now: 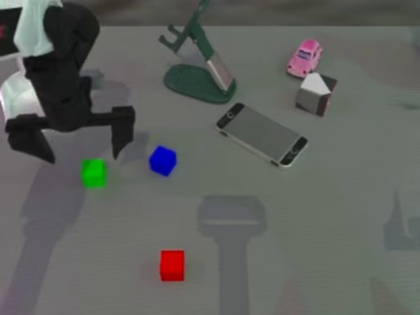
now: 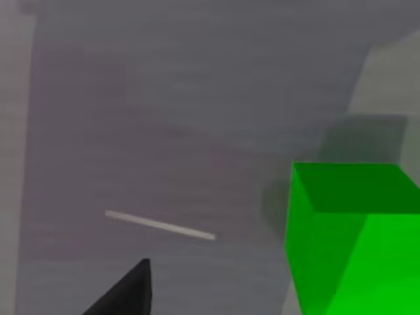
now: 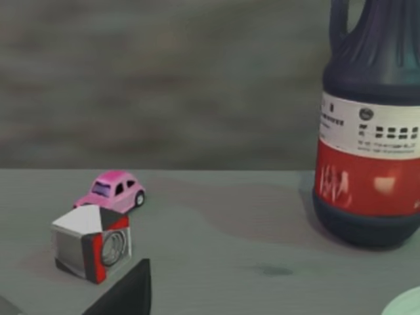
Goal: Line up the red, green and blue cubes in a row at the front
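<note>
The green cube (image 1: 93,172) sits at the table's left, the blue cube (image 1: 162,161) just to its right, and the red cube (image 1: 172,265) alone nearer the front edge. My left gripper (image 1: 82,156) hangs open just above and behind the green cube, fingers spread wide to either side and holding nothing. In the left wrist view the green cube (image 2: 354,243) fills one side, close to a dark fingertip (image 2: 131,292). My right gripper (image 3: 187,282) is out of the top view; one dark finger (image 3: 128,295) shows, and nothing lies between the jaws.
A dark green stand (image 1: 200,72) and a smartphone (image 1: 262,134) lie behind the cubes. A pink toy car (image 1: 304,57) and a grey-and-white block (image 1: 315,94) stand at the back right. The right wrist view shows a large dark bottle (image 3: 371,131) with a red label.
</note>
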You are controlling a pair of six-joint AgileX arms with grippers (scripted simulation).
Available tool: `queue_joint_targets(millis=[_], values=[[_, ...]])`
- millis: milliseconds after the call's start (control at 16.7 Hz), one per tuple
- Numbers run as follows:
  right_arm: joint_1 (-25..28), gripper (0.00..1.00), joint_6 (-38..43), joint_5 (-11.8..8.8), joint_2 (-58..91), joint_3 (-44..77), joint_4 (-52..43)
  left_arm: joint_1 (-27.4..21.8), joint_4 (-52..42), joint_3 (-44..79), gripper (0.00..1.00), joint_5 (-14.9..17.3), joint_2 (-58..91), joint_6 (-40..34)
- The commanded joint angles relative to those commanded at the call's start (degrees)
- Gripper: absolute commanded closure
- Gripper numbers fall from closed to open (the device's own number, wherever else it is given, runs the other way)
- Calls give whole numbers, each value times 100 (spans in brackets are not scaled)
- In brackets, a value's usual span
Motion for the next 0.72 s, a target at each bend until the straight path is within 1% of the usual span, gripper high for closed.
queue_joint_targets(millis=[300, 600, 720], values=[[0, 0, 0, 0, 0, 0, 0, -2, 928, -569, 0, 3, 352, 0], [0, 0, 0, 0, 0, 0, 0, -2, 1010, -624, 0, 3, 386, 0], [0, 0, 0, 0, 0, 0, 0, -2, 1010, -624, 15, 3, 386, 0]])
